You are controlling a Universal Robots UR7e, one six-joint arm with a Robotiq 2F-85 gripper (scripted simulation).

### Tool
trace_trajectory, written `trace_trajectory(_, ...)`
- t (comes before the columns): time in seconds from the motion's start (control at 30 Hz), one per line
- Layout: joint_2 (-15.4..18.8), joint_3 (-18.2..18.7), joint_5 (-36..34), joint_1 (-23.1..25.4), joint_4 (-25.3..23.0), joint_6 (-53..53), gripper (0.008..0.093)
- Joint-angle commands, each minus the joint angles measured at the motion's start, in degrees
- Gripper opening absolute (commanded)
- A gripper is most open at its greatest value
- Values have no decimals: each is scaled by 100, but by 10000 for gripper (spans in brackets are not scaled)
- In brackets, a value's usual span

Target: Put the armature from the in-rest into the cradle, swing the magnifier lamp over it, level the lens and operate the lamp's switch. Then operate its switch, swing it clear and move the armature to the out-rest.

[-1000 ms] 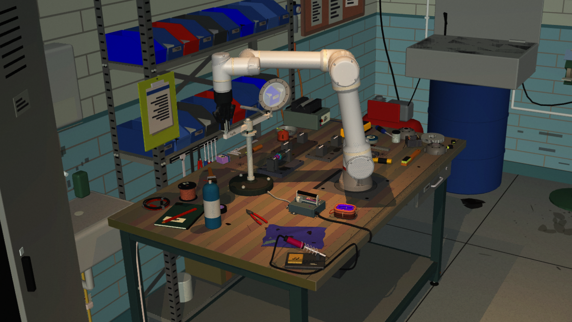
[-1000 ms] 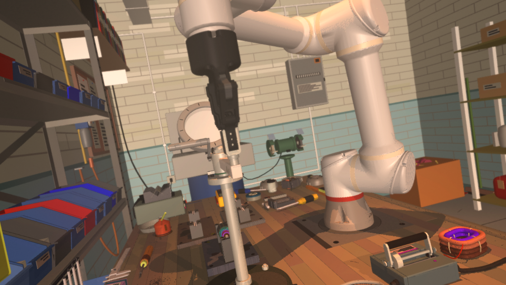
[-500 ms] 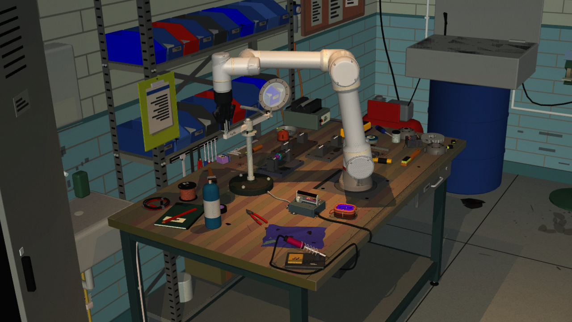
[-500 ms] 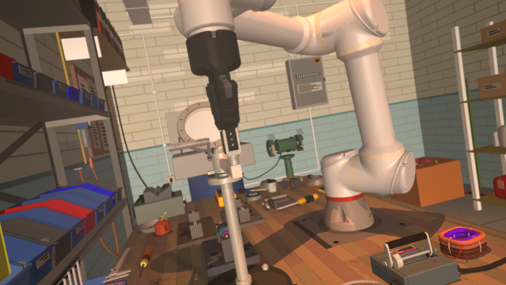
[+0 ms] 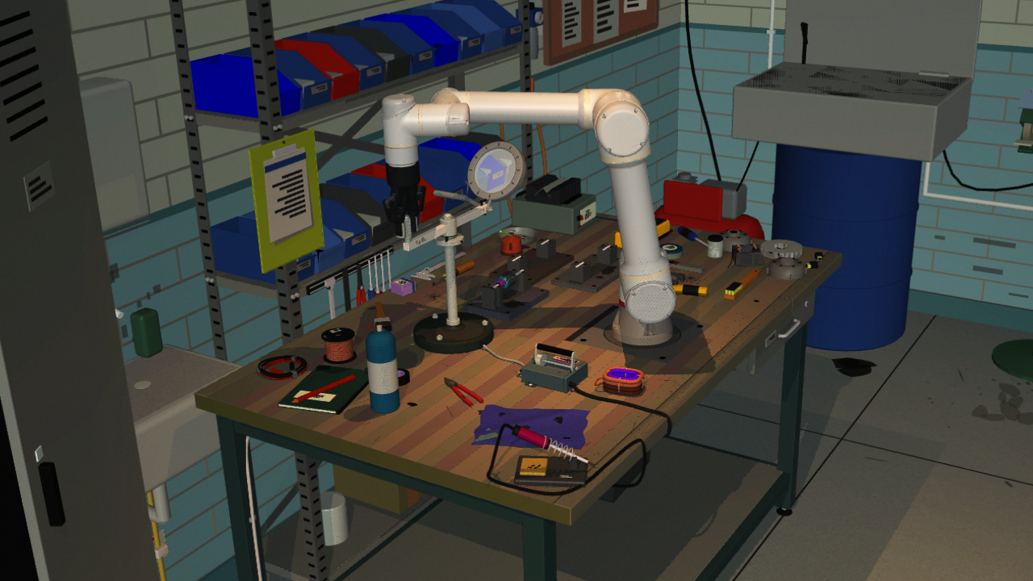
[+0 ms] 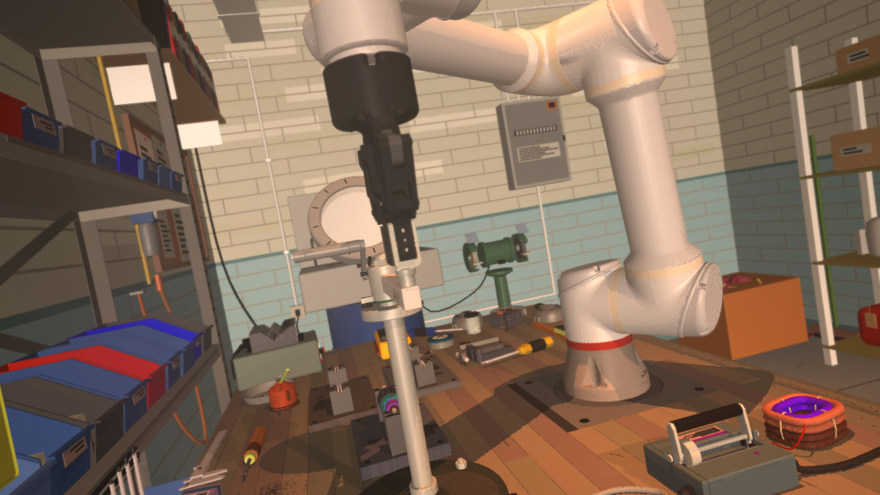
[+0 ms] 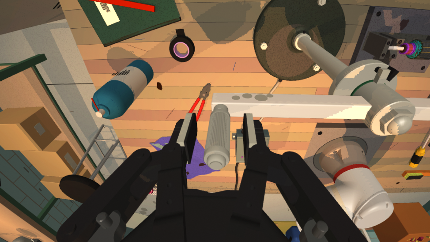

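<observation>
The armature [image 5: 505,282] [image 6: 389,403] [image 7: 411,48] sits in the cradle [image 5: 506,295], partly hidden behind the lamp's post [image 6: 406,394] in the second side camera. The magnifier lamp's arm [image 5: 444,231] [image 7: 288,105] swings on that post, with its round lens [image 5: 494,170] [image 6: 340,215] tilted up at the far end, behind the cradle. At the arm's near end a ribbed grey handle [image 7: 217,137] stands up. My gripper [image 5: 404,225] [image 6: 400,251] [image 7: 217,138] hangs straight down around this handle and is open, holding nothing.
The lamp's round base [image 5: 453,333] [image 7: 297,39] stands just below me, and shelving with blue bins [image 5: 339,209] is close behind. A blue gas bottle [image 5: 382,368], pliers [image 5: 463,391], a notebook [image 5: 323,390] and a small meter box [image 5: 553,368] lie on the near bench.
</observation>
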Motion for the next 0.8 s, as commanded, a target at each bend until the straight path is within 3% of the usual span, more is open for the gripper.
trace_trajectory(0.0, -4, -3, 0, 0, -3, 0, 480)
trace_trajectory(0.37, -2, -81, 0, 0, 71, 0, 480)
trace_trajectory(0.77, 47, -642, 0, 0, 581, 0, 480)
